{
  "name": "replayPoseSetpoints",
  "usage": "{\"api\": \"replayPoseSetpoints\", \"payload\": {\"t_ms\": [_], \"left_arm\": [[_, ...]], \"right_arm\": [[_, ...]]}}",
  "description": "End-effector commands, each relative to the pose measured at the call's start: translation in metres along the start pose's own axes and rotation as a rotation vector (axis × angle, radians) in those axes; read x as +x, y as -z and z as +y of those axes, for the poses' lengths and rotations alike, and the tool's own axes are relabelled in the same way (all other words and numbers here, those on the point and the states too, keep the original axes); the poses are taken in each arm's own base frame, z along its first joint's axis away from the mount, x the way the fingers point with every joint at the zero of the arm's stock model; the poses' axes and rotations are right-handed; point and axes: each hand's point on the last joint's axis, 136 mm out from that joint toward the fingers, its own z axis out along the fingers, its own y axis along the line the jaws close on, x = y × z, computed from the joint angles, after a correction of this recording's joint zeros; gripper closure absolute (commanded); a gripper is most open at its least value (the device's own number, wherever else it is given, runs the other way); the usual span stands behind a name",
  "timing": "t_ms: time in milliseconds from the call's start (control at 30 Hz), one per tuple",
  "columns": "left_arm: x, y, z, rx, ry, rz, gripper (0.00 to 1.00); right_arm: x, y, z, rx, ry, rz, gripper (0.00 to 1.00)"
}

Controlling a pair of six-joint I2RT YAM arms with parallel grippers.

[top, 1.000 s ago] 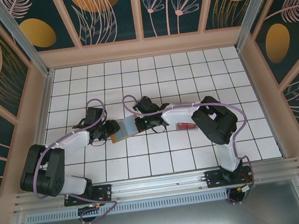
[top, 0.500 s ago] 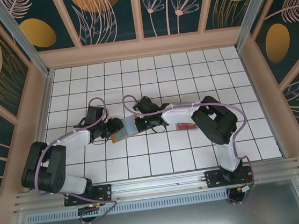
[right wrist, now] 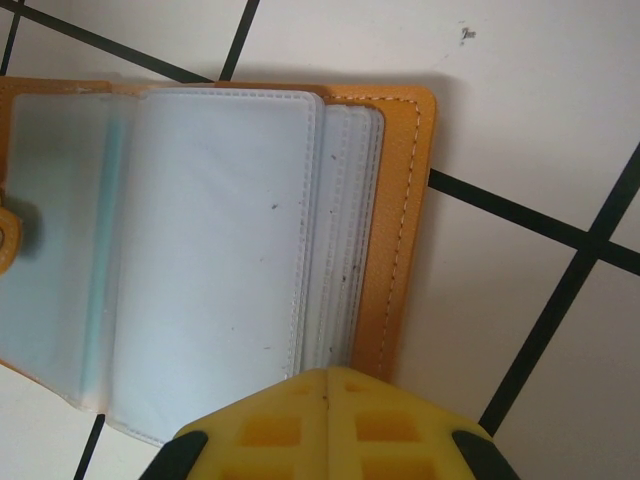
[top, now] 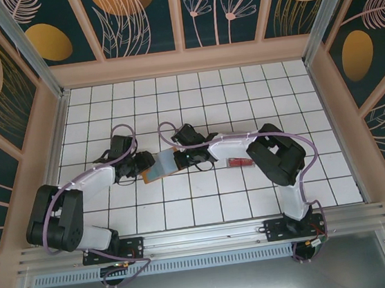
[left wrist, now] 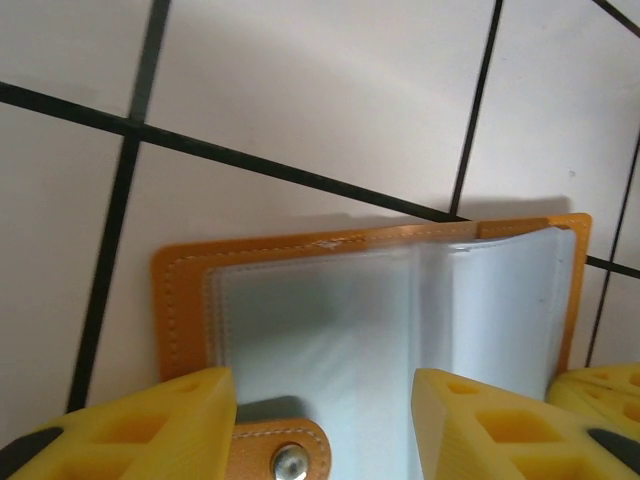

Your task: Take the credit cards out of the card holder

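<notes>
The card holder [top: 159, 166] lies open on the white tiles, tan-orange outside with clear pockets [left wrist: 330, 330] inside. Its snap tab [left wrist: 277, 455] sits between my left gripper's yellow fingers [left wrist: 150, 425]. My left gripper [top: 136, 165] is open over the holder's left panel, holding nothing. From the right, my right gripper [right wrist: 330, 415] is shut, its tip pressing on the edge of the right panel [right wrist: 400, 230]. A teal strip [right wrist: 100, 250] shows through one pocket. A reddish credit card [top: 238, 162] lies flat on the tiles to the right of the holder.
The white tiled floor [top: 206, 205] is walled by tan-framed dark panels on three sides. My right forearm [top: 230, 142] stretches over the tiles just behind the reddish card. The right gripper's yellow finger [left wrist: 605, 400] shows at the lower right of the left wrist view.
My left gripper's jaws have spread a little wider and the left arm has edged toward the holder. The right arm and the holder have stayed put.
</notes>
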Motion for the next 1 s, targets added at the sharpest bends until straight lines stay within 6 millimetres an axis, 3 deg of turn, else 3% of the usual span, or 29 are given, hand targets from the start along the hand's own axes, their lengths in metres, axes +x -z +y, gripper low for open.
{"api": "replayPoseSetpoints", "payload": {"t_ms": [0, 600, 967], "left_arm": [[-0.009, 0.005, 0.006, -0.052, -0.013, -0.019, 0.49], [0.001, -0.012, 0.008, -0.050, -0.011, 0.059, 0.51], [0.001, -0.012, -0.028, 0.143, -0.036, 0.082, 0.51]], "right_arm": [[0.011, -0.008, -0.003, 0.019, 0.000, 0.030, 1.00], [0.012, -0.010, -0.001, 0.011, -0.003, 0.033, 1.00], [0.013, -0.011, -0.001, 0.011, -0.005, 0.034, 1.00]]}}
